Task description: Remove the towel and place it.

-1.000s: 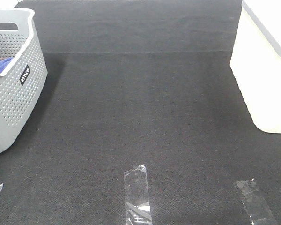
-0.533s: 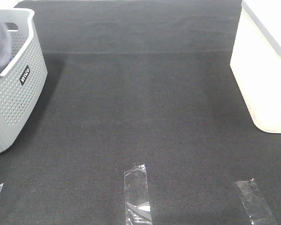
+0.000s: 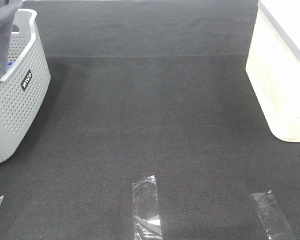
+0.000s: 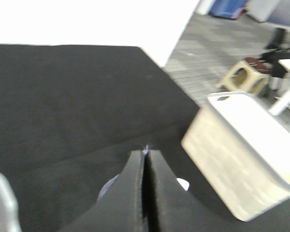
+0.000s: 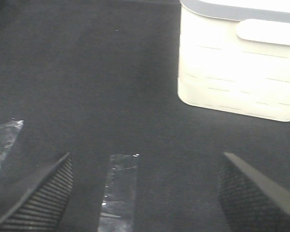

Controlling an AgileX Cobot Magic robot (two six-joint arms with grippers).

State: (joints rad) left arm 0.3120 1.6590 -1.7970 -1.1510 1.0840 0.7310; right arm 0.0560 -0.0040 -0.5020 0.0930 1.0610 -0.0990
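Observation:
The slate-grey towel (image 3: pixel 0 30) hangs at the exterior view's top left, draped down into the grey perforated basket (image 3: pixel 17 105). Its top runs out of frame. My left gripper (image 4: pixel 146 153) is out of the exterior view; in the left wrist view its fingers are pressed together with fine fibres at the tips and a pale purplish bit of the towel (image 4: pixel 108 186) beside them. My right gripper (image 5: pixel 145 193) is open and empty, well above the black mat, and is not in the exterior view.
A bright blue cloth (image 3: pixel 9 64) peeks out in the grey basket. A white basket (image 3: pixel 280 75) stands at the right edge, also in the right wrist view (image 5: pixel 237 72) and the left wrist view (image 4: pixel 237 164). Clear tape strips (image 3: pixel 146 207) (image 3: pixel 271 212) lie near the mat's front.
A second ago only the blue cloth showed in the grey basket. The towel has since come up out of it and risen higher, hanging from above the frame.

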